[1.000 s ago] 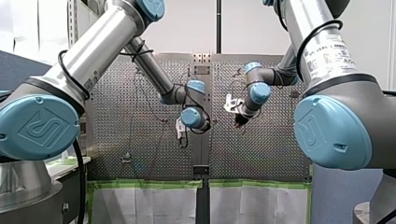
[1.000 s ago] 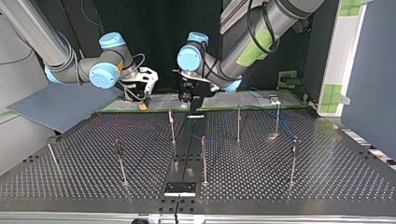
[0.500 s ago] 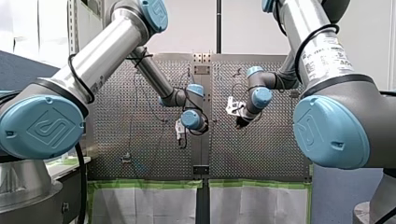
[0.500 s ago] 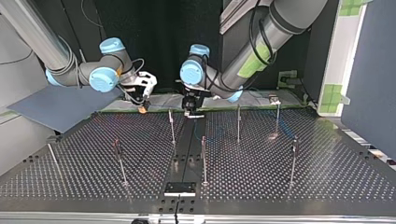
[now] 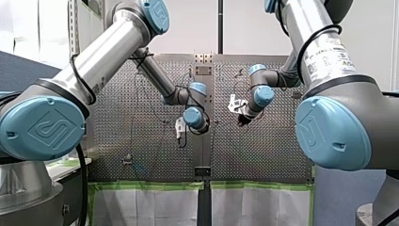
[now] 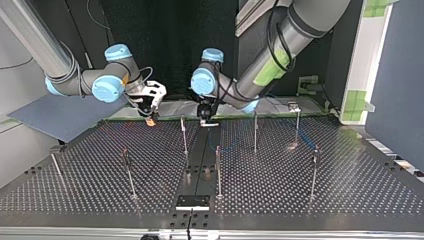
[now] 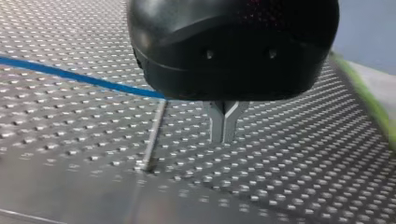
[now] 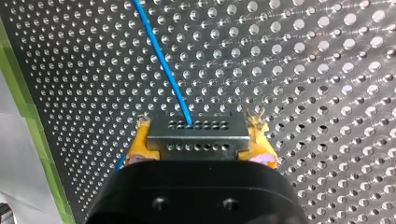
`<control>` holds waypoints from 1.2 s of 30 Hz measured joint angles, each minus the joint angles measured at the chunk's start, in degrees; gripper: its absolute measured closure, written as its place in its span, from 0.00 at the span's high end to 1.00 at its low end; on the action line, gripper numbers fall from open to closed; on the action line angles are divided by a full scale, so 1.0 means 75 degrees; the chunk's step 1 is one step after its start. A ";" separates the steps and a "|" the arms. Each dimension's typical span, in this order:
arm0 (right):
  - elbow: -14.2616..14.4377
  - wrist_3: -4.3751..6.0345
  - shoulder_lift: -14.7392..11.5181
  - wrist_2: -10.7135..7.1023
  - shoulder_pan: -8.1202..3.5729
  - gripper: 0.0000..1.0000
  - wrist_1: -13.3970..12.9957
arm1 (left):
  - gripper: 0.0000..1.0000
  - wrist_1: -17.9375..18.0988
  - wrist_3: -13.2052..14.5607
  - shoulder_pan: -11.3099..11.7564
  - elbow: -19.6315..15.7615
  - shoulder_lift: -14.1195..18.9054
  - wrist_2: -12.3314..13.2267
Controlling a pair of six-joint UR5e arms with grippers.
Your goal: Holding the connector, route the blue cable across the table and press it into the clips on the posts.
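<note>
Grey, hole-dotted connector between yellow pads, thin blue cable ahead.

Robot lab: perforated table, posts, two arms

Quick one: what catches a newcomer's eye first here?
My right gripper, yellow pads, clamps the grey connector, the blue cable running ahead from it over the perforated table. Then the thin posts standing across the table in the top view, and my left gripper, metal fingers shut, near the cable.
</note>
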 joint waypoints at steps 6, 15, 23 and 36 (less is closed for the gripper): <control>-0.0003 -0.0030 -0.0002 0.0000 0.0042 0.00 0.0014 | 0.00 -0.0243 0.0084 -0.0187 -0.0286 0.0084 -0.0142; -0.0008 -0.0029 -0.0007 -0.0001 0.0015 0.00 0.0017 | 0.00 0.0006 0.0056 -0.0340 -0.0299 0.0444 -0.0051; -0.0061 0.0004 -0.0004 -0.0027 -0.0096 0.00 0.0016 | 0.00 0.0220 0.0066 -0.0240 -0.0289 0.0419 0.0081; -0.0141 0.0019 0.0005 -0.0069 -0.0233 0.00 0.0010 | 0.00 0.0108 0.0009 0.0069 0.0229 0.0023 0.0507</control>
